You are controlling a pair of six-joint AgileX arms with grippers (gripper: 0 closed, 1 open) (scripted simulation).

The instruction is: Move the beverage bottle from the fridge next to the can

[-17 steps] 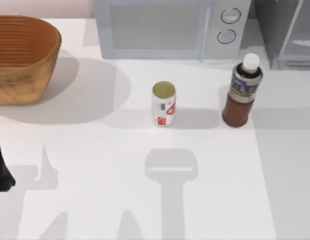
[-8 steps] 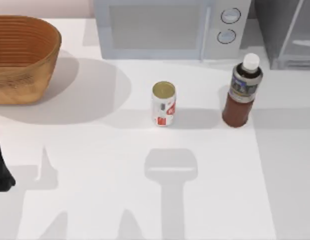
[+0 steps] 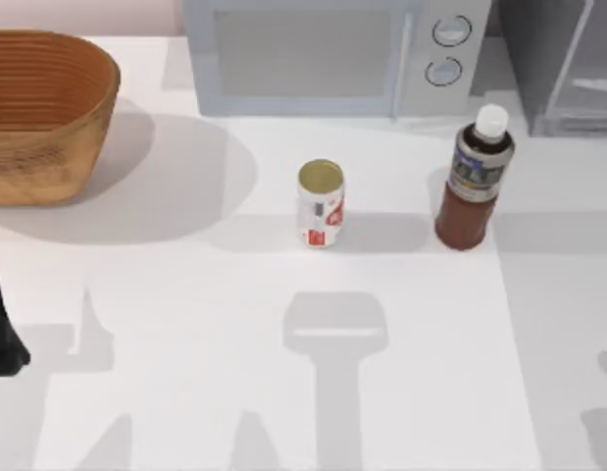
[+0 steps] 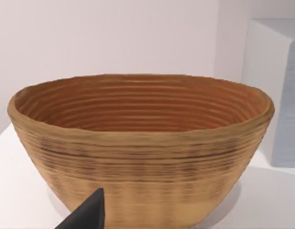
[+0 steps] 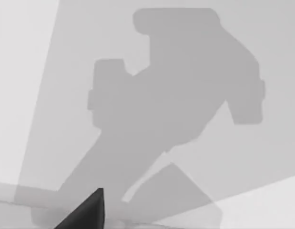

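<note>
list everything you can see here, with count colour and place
bottle: one, reddish-brown with a white cap and grey-blue label, upright on the table, right of the can, apart from it, in front of the fridge
can: one, white with red markings and a gold top, upright near the table's middle
fridge: one, grey with a pale-framed glass door, far right corner, partly in view
microwave: one, white with two round dials, at the far edge, behind the can
basket: one, tan woven, far left of the table
table: one, white, crossed by grey shadows
left arm: one, dark, at the top view's left edge, facing the basket
</note>
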